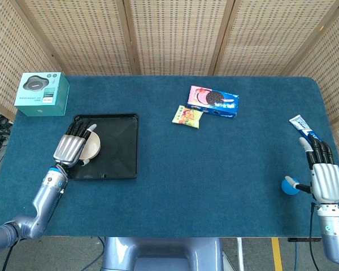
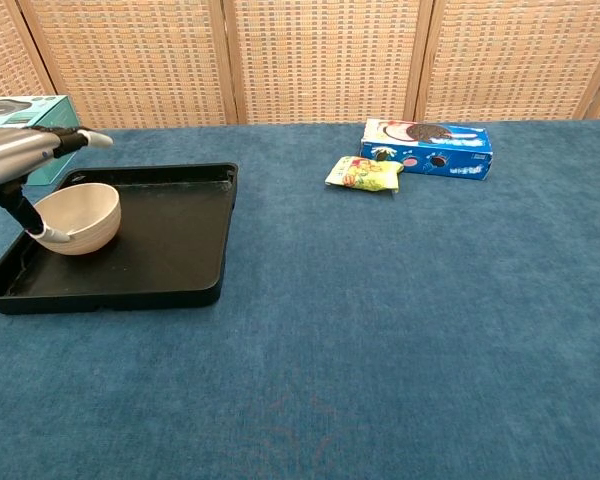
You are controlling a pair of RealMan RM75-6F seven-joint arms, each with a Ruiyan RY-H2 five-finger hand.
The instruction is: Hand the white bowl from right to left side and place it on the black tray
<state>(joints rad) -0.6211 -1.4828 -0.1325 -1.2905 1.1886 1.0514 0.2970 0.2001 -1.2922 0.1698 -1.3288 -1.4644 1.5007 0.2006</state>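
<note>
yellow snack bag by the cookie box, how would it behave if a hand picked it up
The snack bag looks crinkled and puffy, so it is probably light and floppy and would crumple under fingers. Its glossy film may be slippery. Lying flat beside the cookie box, it seems unlikely to roll.

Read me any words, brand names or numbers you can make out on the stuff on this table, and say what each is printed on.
None can be read.
Teal box: lines of print, too small.
Blue cookie box: cookie pictures, lettering blurred.
Yellow snack packet: print blurred.
Tube at the right edge: markings too small.
</note>
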